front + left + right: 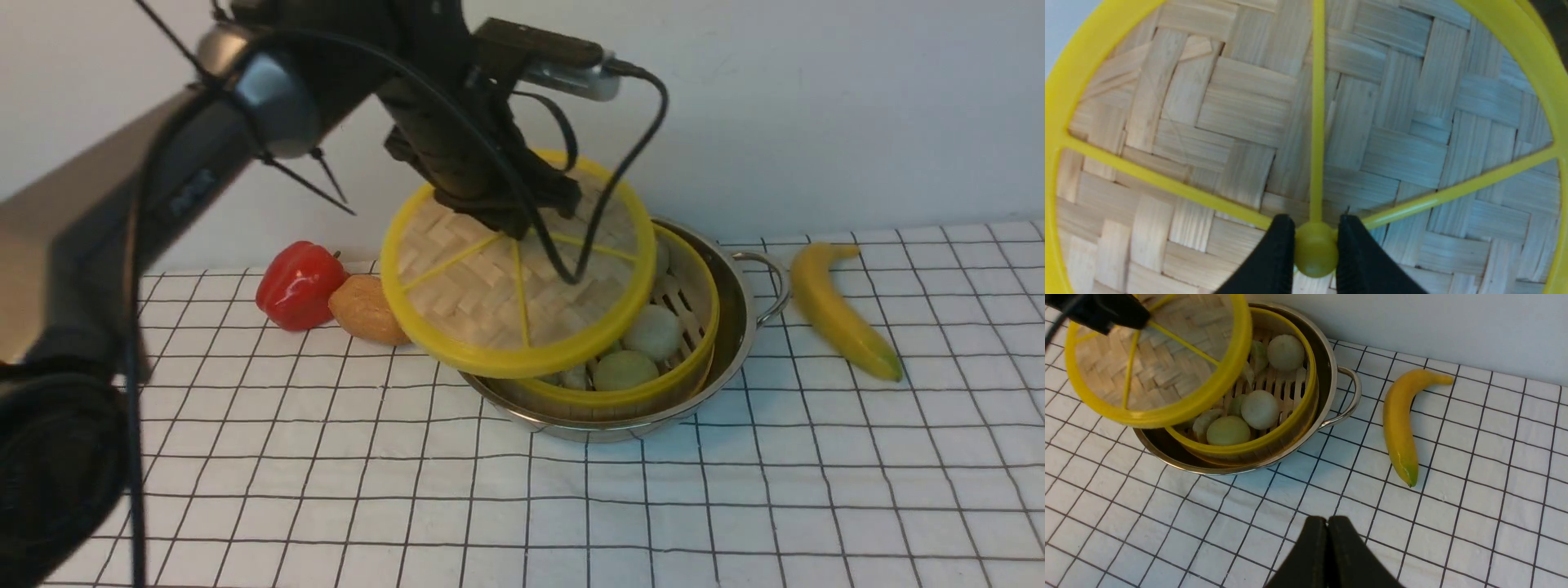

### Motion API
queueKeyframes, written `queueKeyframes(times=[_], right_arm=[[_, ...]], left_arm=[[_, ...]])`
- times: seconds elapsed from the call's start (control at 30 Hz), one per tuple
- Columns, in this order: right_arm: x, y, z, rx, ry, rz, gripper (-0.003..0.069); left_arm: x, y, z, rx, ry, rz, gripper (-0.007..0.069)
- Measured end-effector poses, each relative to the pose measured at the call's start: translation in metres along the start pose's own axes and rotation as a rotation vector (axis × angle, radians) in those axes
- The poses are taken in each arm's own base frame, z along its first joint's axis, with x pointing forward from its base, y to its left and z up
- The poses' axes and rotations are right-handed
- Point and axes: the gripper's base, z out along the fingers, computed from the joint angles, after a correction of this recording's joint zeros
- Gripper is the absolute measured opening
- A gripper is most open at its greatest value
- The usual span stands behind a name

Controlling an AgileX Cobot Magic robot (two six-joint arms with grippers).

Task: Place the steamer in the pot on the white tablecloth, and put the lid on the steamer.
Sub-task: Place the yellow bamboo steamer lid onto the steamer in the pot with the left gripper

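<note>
The steamer (653, 392) with pale buns sits inside the steel pot (739, 327) on the white tablecloth (571, 506). My left gripper (510, 220) is shut on the yellow centre hub (1315, 249) of the lid (490, 302). It holds the lid tilted above the steamer's left side, leaving the right part of the steamer uncovered. In the right wrist view the lid (1163, 371) overlaps the steamer (1274, 437) and pot (1331, 371). My right gripper (1327, 522) is shut and empty above the cloth, in front of the pot.
A red pepper (298, 282) and a brown potato-like item (367, 310) lie left of the pot. A banana (841, 310) lies to its right, also in the right wrist view (1400, 424). A white wall stands behind.
</note>
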Motion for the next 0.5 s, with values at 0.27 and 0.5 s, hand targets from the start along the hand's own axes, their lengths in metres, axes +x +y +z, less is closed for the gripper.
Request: queueKeyframes(times=[0.27, 0.5], right_arm=[[0.0, 0.0, 0.0, -0.001, 0.001, 0.0, 0.0008], [0.0, 0.0, 0.0, -0.002, 0.001, 0.001, 0.0009]], left_arm=[[-0.011, -0.027, 0.031, 0.03, 0.008, 0.068, 0.0123], [-0.011, -0.028, 0.046, 0.03, 0.008, 0.076, 0.0123]])
